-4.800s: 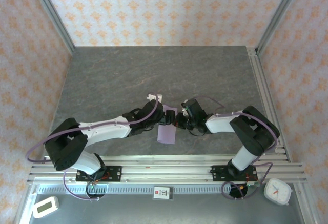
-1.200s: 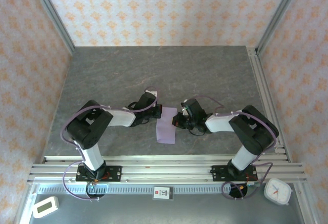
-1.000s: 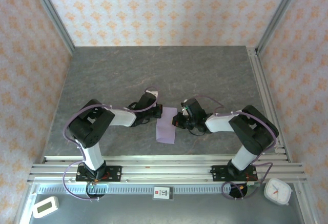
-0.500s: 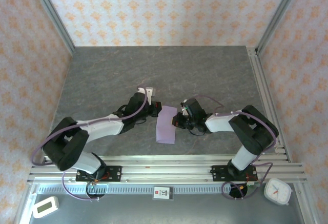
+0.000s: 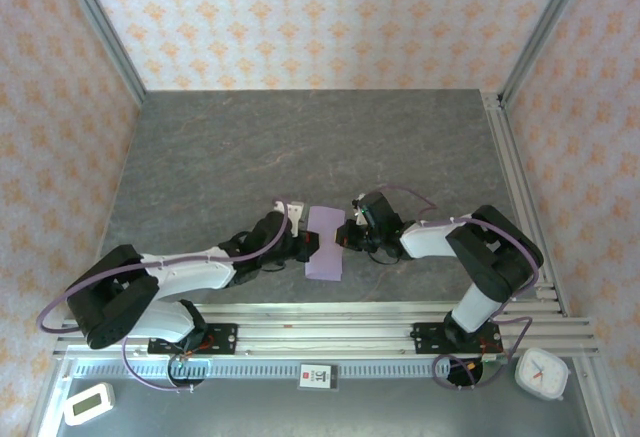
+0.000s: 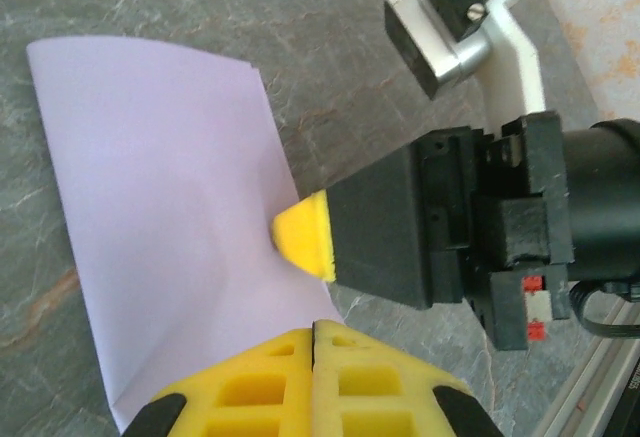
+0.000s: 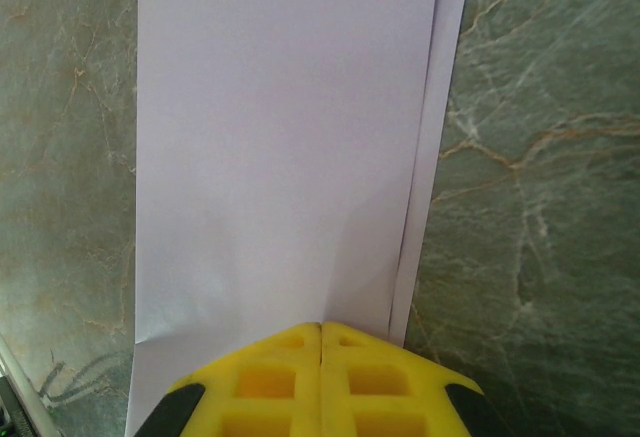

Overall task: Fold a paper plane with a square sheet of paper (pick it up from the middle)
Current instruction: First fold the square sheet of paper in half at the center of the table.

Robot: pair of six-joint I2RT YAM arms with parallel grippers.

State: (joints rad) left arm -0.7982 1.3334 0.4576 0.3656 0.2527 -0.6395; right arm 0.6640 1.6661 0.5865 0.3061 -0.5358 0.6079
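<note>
Left pincer point(image 5: 306, 245) advanced onto paper point(image 5: 328, 259) edge.

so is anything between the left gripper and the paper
Nothing visible does. The shut left gripper is right at the edge of the square sheet of paper; the right gripper rests its tip on it from the other side.

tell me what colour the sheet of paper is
The sheet of paper is plain pale lilac, clearest in the right wrist view.

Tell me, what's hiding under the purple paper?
The paper is folded over, so its own lower layer peeks out along one edge. Beneath lies the grey table. The patch right beneath is covered, so I cannot check it.
</note>
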